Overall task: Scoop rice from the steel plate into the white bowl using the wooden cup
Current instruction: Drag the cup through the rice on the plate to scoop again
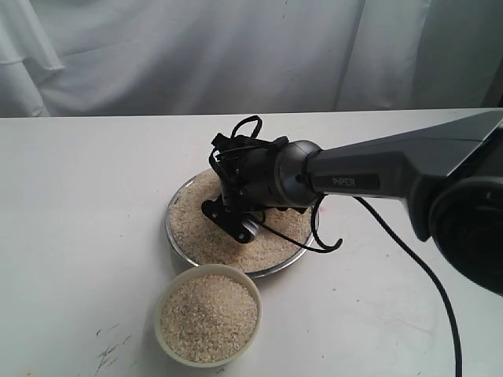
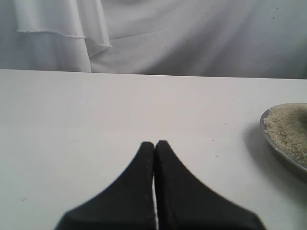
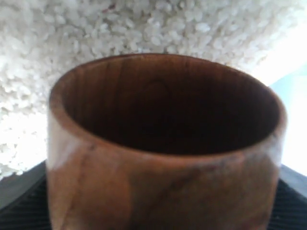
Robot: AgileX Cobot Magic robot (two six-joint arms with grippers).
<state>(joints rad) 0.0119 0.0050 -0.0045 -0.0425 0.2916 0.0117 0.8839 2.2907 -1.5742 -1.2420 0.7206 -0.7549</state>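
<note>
The steel plate (image 1: 168,229) sits mid-table, covered in rice (image 1: 196,229). My right gripper (image 1: 230,221) hangs low over the plate's middle and hides the wooden cup in the exterior view. In the right wrist view the wooden cup (image 3: 163,158) fills the frame between black fingers (image 3: 19,206). Its dark inside holds nothing, and its mouth faces the rice (image 3: 96,28) close behind. The white bowl (image 1: 208,270) stands in front of the plate, heaped with rice (image 1: 210,318). My left gripper (image 2: 154,143) is shut over bare table, with the plate's edge (image 2: 283,160) off to one side.
The right arm (image 1: 377,177) stretches in from the right, with a black cable (image 1: 409,259) trailing over the table. White cloth (image 1: 236,47) hangs behind the table's far edge.
</note>
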